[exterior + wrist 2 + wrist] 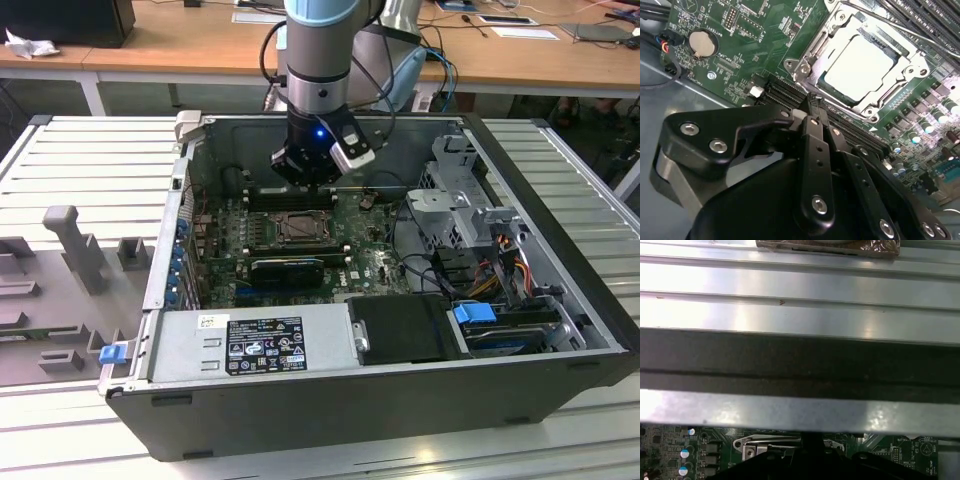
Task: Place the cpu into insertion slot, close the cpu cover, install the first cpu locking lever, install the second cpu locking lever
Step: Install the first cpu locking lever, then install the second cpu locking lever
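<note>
A robot gripper (812,107), fingers pressed together and holding nothing, hovers just beside the insertion slot (862,65) on the green motherboard (747,55), where the cpu (857,67) already lies under the lowered cpu cover (812,55). For the 1st locking lever (a thin rod), a steady push along its own arc looks wisest.

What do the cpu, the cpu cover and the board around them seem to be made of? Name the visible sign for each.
The cpu: probably metal-topped, with a pale, matte, evenly glowing face. The cpu cover: likely bright steel, with shiny stamped edges and sharp glints. The motherboard: seemingly lacquered circuit laminate, glossy green with fine printed traces.
</note>
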`<state>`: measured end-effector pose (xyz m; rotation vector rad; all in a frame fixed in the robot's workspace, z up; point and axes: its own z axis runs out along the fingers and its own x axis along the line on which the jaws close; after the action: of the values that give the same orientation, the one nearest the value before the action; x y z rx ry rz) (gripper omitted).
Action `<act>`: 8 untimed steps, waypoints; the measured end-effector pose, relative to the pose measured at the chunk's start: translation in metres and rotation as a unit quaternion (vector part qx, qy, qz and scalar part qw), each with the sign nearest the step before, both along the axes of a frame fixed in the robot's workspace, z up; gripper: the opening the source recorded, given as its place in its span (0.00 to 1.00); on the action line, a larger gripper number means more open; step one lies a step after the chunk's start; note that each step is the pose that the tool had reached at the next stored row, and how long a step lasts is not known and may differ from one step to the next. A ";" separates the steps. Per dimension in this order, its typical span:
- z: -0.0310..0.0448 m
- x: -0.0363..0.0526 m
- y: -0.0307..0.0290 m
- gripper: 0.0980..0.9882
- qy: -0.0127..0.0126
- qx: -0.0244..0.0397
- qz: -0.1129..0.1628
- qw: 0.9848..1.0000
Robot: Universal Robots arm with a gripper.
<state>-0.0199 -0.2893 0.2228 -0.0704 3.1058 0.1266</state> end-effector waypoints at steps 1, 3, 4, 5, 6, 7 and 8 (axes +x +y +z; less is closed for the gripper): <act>0.0000 0.0000 -0.0004 0.01 0.000 0.000 0.000 1.000; 0.0000 0.0000 -0.0011 0.01 0.000 0.000 0.000 1.000; 0.0000 0.0000 -0.0014 0.01 0.000 0.000 0.000 1.000; 0.0000 0.0000 -0.0019 0.01 0.000 0.000 0.000 1.000; 0.0000 0.0000 -0.0021 0.01 0.000 0.000 0.000 1.000; 0.0000 0.0000 -0.0024 0.01 0.000 0.000 0.000 1.000; 0.0001 0.0000 -0.0034 0.01 0.000 0.000 0.000 1.000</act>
<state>-0.0199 -0.2927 0.2229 -0.0704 3.1059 0.1264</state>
